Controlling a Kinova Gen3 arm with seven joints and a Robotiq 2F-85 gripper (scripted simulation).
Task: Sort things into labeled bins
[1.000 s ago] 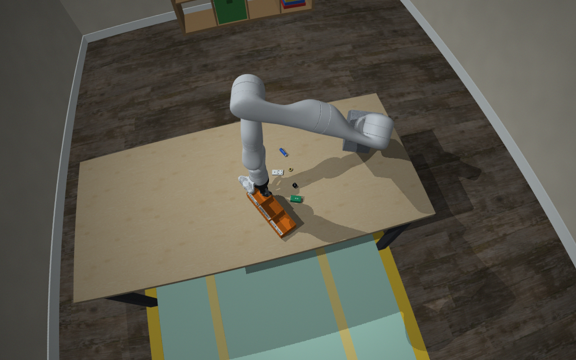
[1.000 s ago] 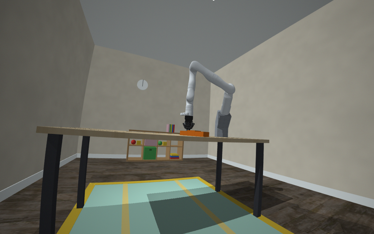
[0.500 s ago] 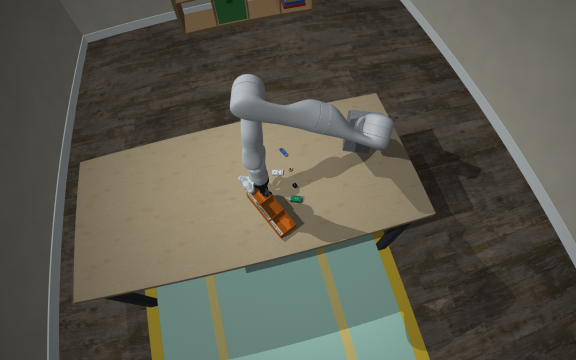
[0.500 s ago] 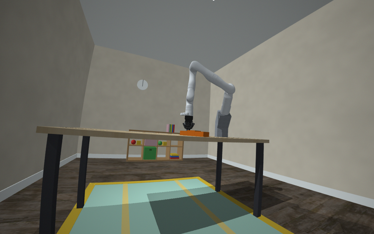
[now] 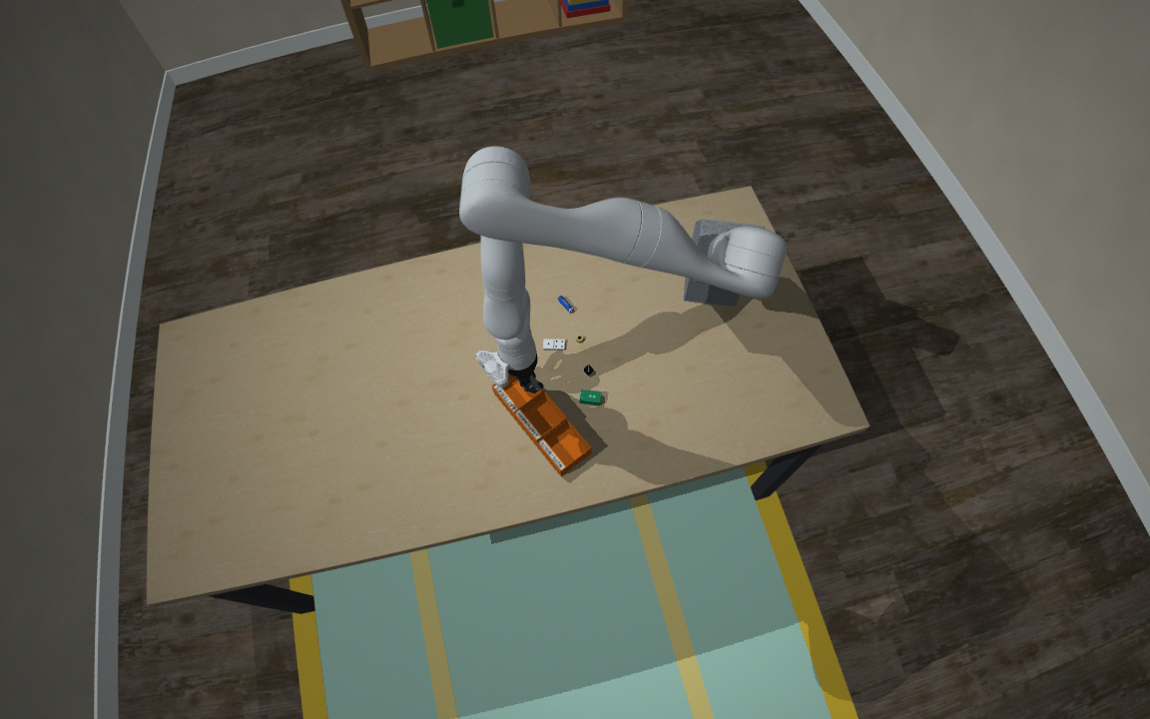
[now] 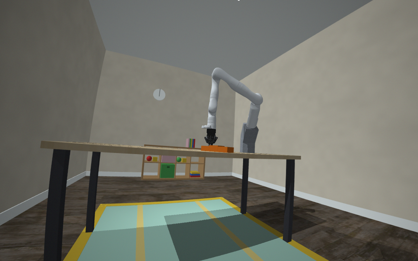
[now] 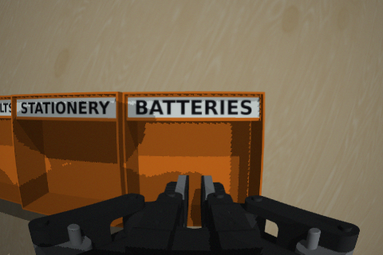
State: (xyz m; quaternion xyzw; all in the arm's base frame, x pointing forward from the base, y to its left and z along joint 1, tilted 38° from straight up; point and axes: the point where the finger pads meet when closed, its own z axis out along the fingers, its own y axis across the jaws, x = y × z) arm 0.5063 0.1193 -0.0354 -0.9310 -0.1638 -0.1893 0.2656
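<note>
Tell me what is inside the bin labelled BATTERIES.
The BATTERIES bin shows only bare orange floor and walls in the wrist view. The gripper, with its fingers nearly together, covers the bin's near part, so anything there is hidden.

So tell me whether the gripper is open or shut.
Shut, holding nothing: the gripper hangs over the BATTERIES bin with only a narrow bare gap between its fingers.

"BATTERIES" label [image 7: 194, 107] on end bin, "STATIONERY" label [image 7: 65, 107] on neighbouring bin, third label cut off
</note>
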